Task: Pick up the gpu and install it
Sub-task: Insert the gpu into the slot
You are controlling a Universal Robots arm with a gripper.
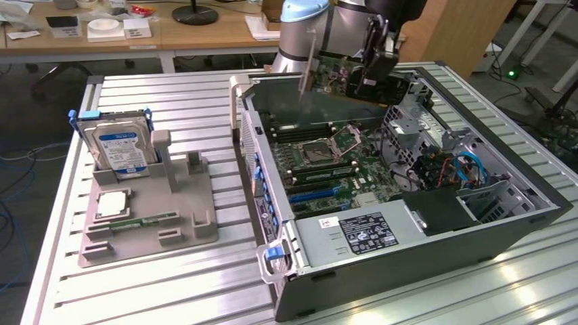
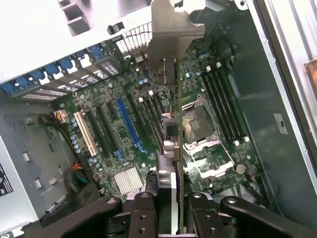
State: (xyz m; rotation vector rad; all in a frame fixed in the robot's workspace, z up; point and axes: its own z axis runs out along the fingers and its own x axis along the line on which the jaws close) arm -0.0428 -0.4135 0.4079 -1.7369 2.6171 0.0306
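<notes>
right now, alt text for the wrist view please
A black gripper holds a thin green gpu card with a silver metal bracket, seen edge-on, above the green motherboard inside an open computer case. A long blue slot and the processor socket show on the board.

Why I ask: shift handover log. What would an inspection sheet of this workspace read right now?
Surface: ribbed metal table, carrying an open computer case and a grey fixture.
Job's things: gpu held above the motherboard, not seated in a slot.
Clutter: hard drive upright in the fixture; memory stick lying in it.
End effector: shut on the gpu.
Cables: red and blue cables inside the case.
Surroundings: wooden desk behind the table.
</notes>
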